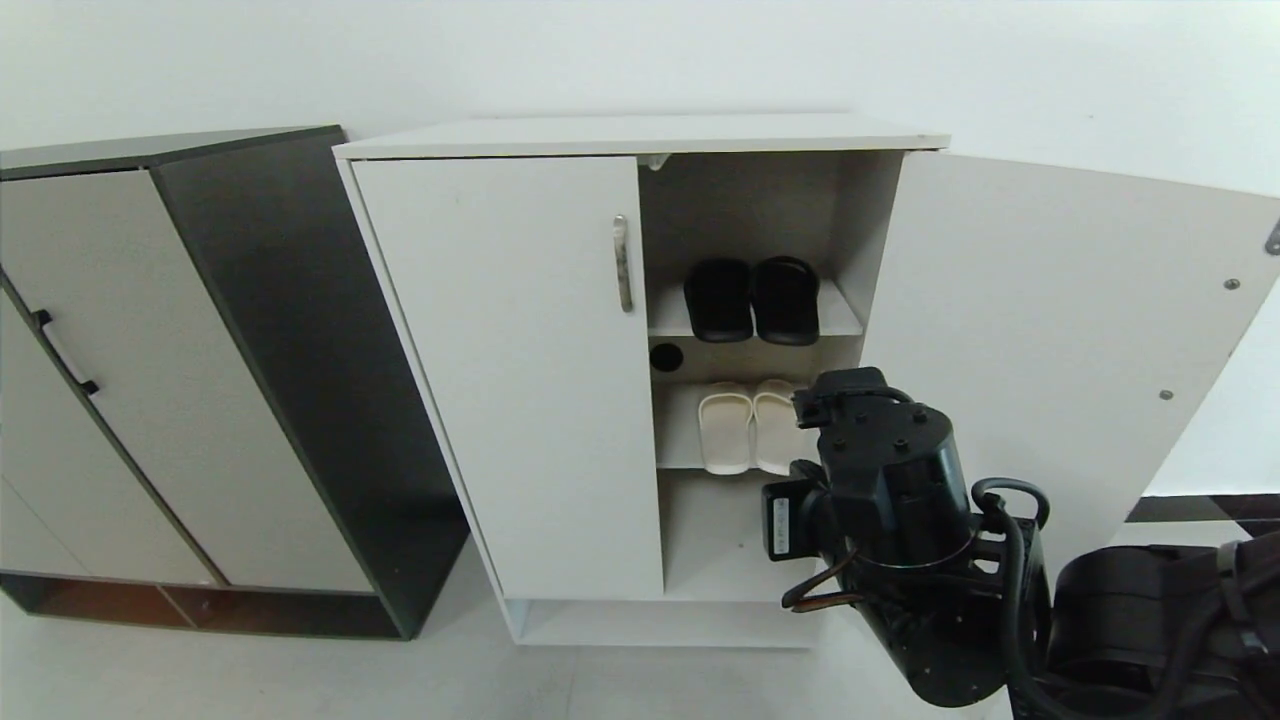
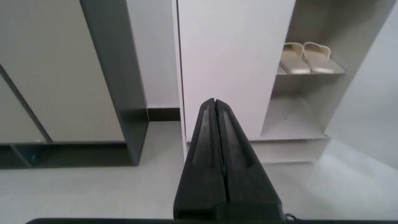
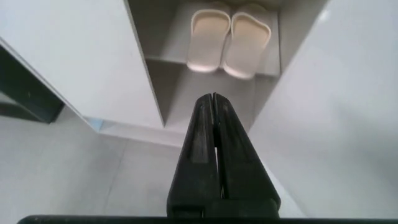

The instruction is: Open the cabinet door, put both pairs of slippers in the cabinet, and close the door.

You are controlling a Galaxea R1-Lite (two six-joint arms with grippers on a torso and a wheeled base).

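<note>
The cabinet [image 1: 500, 400] has its right door [image 1: 1050, 330] swung wide and its left door shut. The black slippers [image 1: 752, 300] lie side by side on the upper shelf and the white slippers [image 1: 745, 425] on the shelf below. Both pairs have their long axes running front to back, heels toward the opening. The right pincer [image 3: 213, 99], pressed together, is held low before the open compartment, pointing inward. The left pincer [image 2: 214, 102], also pressed together, points toward the shut door's foot.
</note>
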